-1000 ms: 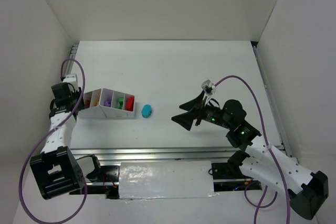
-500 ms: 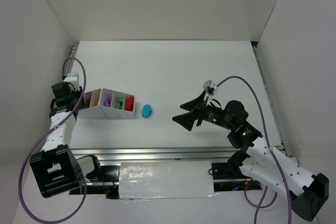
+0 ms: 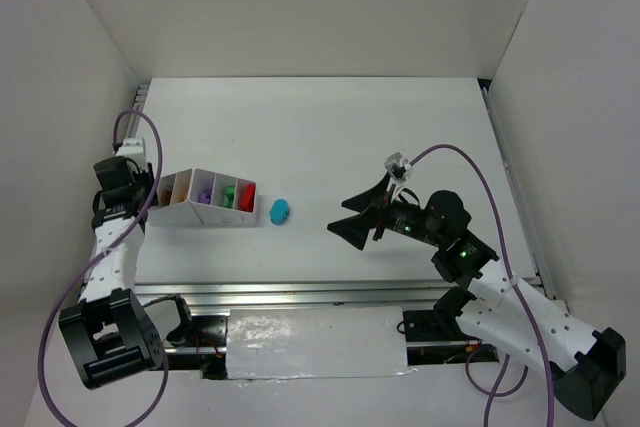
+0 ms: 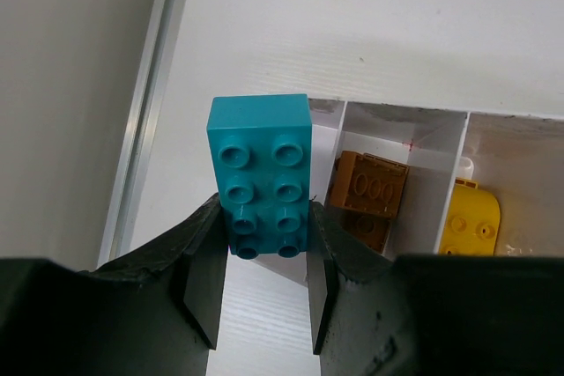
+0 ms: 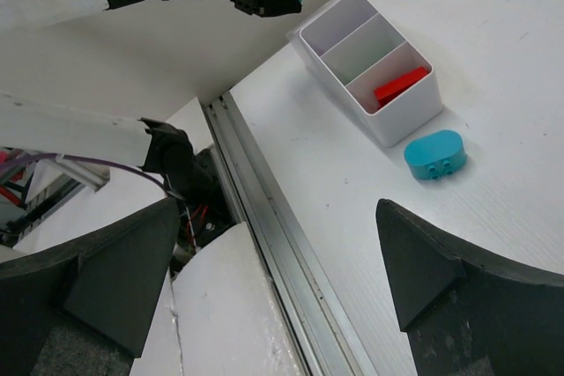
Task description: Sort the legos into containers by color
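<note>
My left gripper (image 4: 264,222) is shut on a teal studded rectangular lego (image 4: 261,173), holding it over the left end of the white divided tray (image 4: 441,143). Orange-brown legos (image 4: 368,189) lie in the compartment beside it, and a yellow one (image 4: 471,217) in the one after. From above, the left gripper (image 3: 135,190) is at the tray's (image 3: 215,214) left end. A teal oval lego (image 3: 280,211) lies on the table right of the tray. My right gripper (image 3: 352,215) is open and empty, right of that oval (image 5: 435,155). A red lego (image 5: 397,85) lies in the end compartment.
White walls close in the table on three sides. A metal rail (image 3: 300,292) runs along the near edge. In the top view the tray also holds purple (image 3: 205,192) and green (image 3: 229,193) legos.
The left arm's wrist has shifted slightly up and to the left while keeping the teal brick. The right arm and the oval lego have hardly moved.
</note>
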`<act>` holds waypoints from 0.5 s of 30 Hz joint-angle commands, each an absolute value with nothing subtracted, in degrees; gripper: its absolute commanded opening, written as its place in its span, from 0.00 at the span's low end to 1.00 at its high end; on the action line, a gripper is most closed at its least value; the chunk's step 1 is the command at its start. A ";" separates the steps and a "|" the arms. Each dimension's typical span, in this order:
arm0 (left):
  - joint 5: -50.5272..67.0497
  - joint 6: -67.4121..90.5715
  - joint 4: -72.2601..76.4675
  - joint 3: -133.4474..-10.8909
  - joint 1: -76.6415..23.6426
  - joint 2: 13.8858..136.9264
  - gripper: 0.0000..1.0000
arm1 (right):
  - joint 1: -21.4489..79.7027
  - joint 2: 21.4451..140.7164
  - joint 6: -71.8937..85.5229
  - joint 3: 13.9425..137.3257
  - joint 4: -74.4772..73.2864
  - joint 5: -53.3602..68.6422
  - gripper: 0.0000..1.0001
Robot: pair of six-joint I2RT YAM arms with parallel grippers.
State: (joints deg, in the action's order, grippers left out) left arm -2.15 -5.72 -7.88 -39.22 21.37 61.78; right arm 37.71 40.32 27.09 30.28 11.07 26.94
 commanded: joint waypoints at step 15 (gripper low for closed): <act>-4.75 -4.66 -6.94 -39.11 21.62 63.10 0.28 | 37.35 39.37 25.58 29.44 12.48 27.69 1.00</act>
